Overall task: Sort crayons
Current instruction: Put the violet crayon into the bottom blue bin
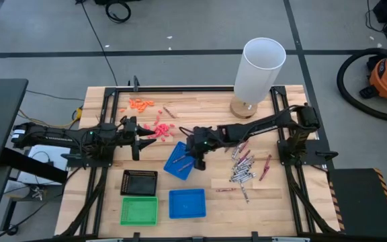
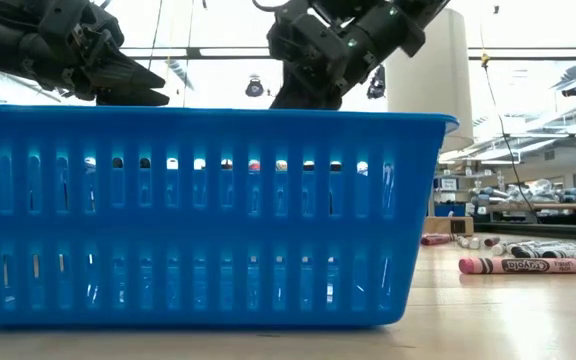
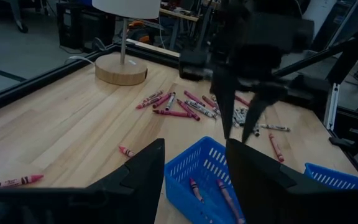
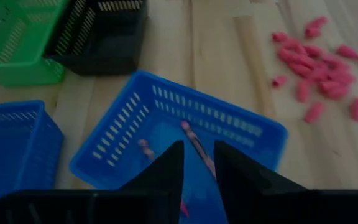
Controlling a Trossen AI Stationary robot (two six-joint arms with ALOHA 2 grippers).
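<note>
- Overhead, the right gripper [image 1: 195, 163] hangs over the tilted blue tray [image 1: 178, 160], fingers slightly parted, holding nothing
- Its wrist view shows red crayons [image 4: 194, 142] inside
- Left gripper [image 1: 140, 137] open, empty
- Two blue trays, one green tray [image 1: 140, 210], one black tray [image 1: 140, 182]

Right gripper [image 1: 197, 163] hangs w/ fingers a little apart right over the tilted blue tray [image 1: 180, 161] mid-table, blocking entry from above; left gripper [image 1: 142, 138] waits just beside the pink bits [image 1: 161, 129], near that tray's far-left side. Lamp [image 1: 259, 72] stands at far edge, right of centre, and loose crayons [image 1: 242, 168] clutter the right half. Black tray [image 1: 140, 182], green tray [image 1: 140, 210] & second blue tray [image 1: 187, 203] fill the near edge; orange bits between lamp and far-left corner.
</note>
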